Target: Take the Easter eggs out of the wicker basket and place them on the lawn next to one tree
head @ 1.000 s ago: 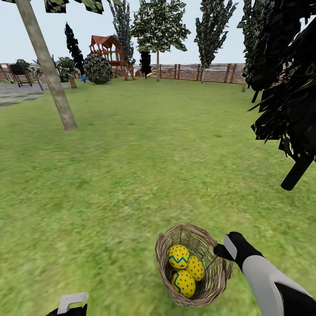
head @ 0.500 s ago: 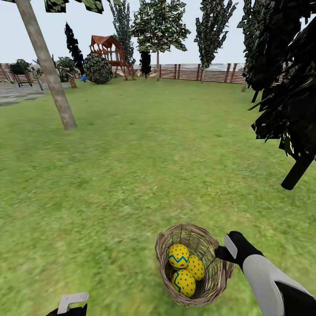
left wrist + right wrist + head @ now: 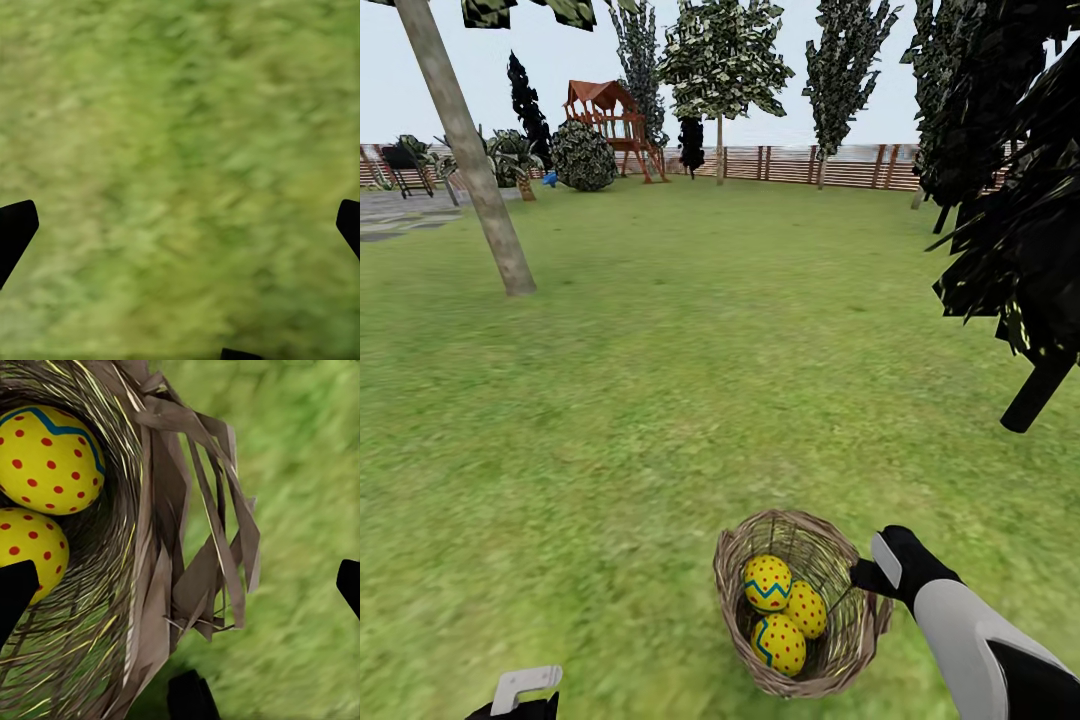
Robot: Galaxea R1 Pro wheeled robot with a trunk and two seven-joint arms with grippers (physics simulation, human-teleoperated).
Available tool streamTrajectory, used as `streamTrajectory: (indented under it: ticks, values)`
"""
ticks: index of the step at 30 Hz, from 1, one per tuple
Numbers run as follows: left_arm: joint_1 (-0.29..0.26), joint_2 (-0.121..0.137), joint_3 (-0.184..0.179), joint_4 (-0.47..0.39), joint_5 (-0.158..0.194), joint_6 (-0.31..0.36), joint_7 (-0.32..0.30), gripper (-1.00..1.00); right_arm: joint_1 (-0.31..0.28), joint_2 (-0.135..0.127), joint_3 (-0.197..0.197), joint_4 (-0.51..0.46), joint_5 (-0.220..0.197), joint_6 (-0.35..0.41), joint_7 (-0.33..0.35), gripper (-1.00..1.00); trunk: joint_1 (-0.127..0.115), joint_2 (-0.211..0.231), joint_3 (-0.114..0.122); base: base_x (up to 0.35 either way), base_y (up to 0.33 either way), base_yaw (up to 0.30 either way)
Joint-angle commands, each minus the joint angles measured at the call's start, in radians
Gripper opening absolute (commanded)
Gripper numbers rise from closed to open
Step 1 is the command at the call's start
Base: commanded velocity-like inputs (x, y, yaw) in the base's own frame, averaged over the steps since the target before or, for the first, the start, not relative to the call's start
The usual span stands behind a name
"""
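The right gripper (image 3: 870,572) is wide open around the rim of the wicker basket (image 3: 858,625), which holds 3 Easter eggs (image 3: 767,583).

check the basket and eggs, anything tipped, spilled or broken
Nothing stands out. The wicker basket sits upright on the lawn with all three Easter eggs inside, none spilled. Its rim looks ragged in the right wrist view, but that reads as weave, not damage.
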Motion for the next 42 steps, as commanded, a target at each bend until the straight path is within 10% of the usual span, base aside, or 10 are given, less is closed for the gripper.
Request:
streamTrajectory:
  ticks: [1, 24, 42]
  values:
    - [0.000, 0.000, -0.001, -0.002, -0.001, 0.005, 0.003, 1.00, -0.001, 0.001, -0.005, -0.003, 0.001, 0.004, -0.003, 1.00, 0.004, -0.008, -0.004, 0.000, 0.000, 0.000]
    - [-0.001, 0.000, 0.000, 0.032, -0.001, -0.026, 0.003, 1.00, -0.020, -0.001, -0.007, -0.004, -0.008, -0.068, -0.003, 1.00, 0.065, -0.120, -0.054, 0.000, 0.000, 0.000]
    - [-0.001, 0.000, 0.000, 0.068, 0.002, -0.027, 0.003, 1.00, -0.027, -0.010, -0.008, 0.004, 0.000, -0.056, -0.006, 1.00, 0.065, -0.120, -0.054, 0.000, 0.000, 0.000]
